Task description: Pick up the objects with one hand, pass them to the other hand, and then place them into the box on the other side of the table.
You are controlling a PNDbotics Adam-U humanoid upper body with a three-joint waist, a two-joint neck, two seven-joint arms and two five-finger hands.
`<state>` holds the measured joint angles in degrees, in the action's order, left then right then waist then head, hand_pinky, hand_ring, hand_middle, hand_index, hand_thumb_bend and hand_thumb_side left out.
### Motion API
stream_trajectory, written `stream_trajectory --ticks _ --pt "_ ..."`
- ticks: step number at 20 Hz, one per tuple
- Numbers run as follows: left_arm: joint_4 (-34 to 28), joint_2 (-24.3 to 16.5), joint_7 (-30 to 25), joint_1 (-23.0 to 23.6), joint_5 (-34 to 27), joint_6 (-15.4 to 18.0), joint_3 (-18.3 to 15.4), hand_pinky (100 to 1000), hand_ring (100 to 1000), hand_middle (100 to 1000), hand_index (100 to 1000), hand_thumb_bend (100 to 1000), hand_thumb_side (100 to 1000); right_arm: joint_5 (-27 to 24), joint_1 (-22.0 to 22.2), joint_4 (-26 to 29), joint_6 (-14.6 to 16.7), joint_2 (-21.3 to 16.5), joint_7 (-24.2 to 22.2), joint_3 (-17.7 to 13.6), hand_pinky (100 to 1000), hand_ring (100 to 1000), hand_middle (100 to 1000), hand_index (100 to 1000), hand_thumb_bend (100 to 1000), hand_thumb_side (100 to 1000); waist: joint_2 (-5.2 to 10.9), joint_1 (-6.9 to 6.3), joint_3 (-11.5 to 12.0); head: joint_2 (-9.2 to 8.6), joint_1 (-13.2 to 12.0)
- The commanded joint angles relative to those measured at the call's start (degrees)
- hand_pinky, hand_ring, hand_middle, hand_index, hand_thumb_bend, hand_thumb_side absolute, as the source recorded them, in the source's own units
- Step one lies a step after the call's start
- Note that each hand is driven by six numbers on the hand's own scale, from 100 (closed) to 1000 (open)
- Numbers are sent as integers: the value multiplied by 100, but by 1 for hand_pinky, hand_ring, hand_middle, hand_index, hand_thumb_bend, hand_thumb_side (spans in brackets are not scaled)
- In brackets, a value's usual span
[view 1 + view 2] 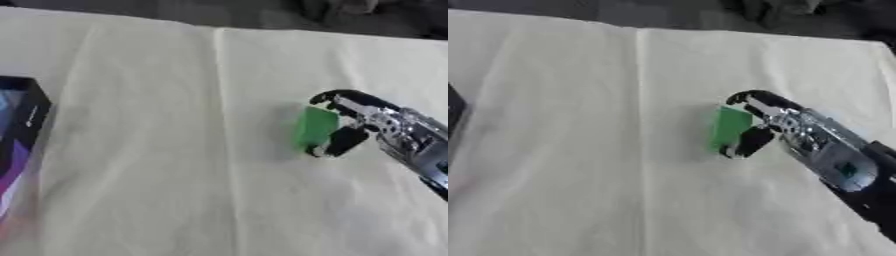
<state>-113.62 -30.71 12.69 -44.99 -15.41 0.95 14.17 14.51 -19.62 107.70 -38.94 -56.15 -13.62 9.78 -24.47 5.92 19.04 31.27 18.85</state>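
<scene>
Right hand [350, 125], centre right of frame, curls around green block [313, 126], apparently to lift it for transfer. Box [19, 135] waits at left edge of desk [157, 150].

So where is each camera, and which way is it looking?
Left eye view: sits in the robot's head, looking down at the cloth-covered table; shows the right robot hand curled round a green object, plus the box at the left edge.
Right eye view: sits beside it in the head, looking down too; shows more of the right arm, only a sliver of the box.
Both share the green object, the right robot hand and the cloth. The left robot hand shows in neither.
</scene>
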Motion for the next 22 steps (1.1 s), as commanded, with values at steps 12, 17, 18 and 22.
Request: stream_trajectory --ticks 12,17,18,22 --pt "-97 -93 5 24 27 -32 -50 910 1000 626 818 140 690 -345 -57 278 -58 -193 602 -191 847 760 551 537 100 100 225 -65 -107 34 -109" --pt "-97 -200 148 243 62 -58 -180 907 1000 625 816 145 675 -153 44 672 10 -325 981 -316 820 713 550 533 100 100 397 -150 -306 194 -337" --pt "-97 -226 178 297 84 -77 -211 906 1000 624 815 144 670 -214 26 681 86 -320 1027 -320 814 705 551 533 100 100 438 -174 -347 229 -389" --pt "-97 -302 192 577 184 -313 -229 911 1000 619 808 133 656 -545 -81 689 432 -410 1100 -319 806 689 556 537 100 100 584 -241 -508 322 -597"
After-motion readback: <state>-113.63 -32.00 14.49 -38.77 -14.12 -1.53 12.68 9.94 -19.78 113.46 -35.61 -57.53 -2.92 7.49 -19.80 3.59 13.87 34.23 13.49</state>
